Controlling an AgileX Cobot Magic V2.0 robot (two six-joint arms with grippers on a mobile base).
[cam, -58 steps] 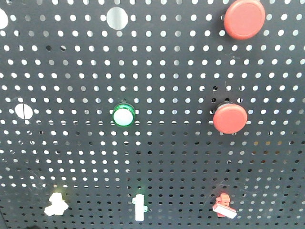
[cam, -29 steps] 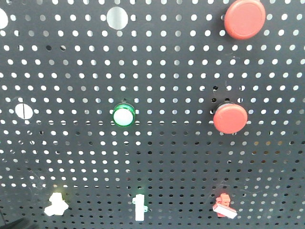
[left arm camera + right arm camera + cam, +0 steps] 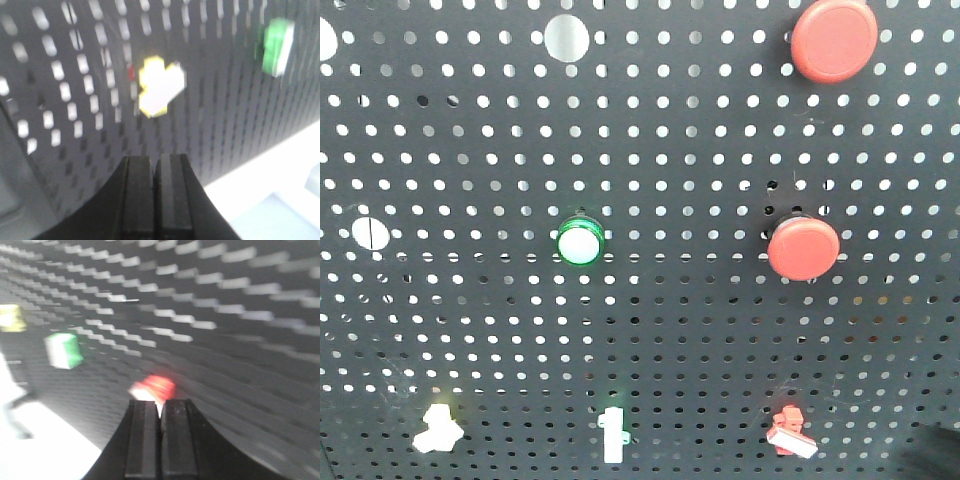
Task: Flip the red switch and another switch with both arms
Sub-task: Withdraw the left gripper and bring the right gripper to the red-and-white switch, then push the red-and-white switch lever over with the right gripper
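My left end effector [image 3: 155, 164], fingers together, sits at 6 o'clock of the pale yellow switch [image 3: 160, 86], apart. My right end effector [image 3: 160, 406], fingers together too, sits to the right of the red switch [image 3: 154, 386], apart.

A dark grey perforated panel [image 3: 680, 330] fills the front view like a wall; its rows of small round holes glow white with light from behind; a larger round cut-out [image 3: 566, 37] sits near the top left, another [image 3: 369, 233] by the left edge; in the left wrist view a bright white flat surface [image 3: 280, 170] lies past the panel's edge, blurred.
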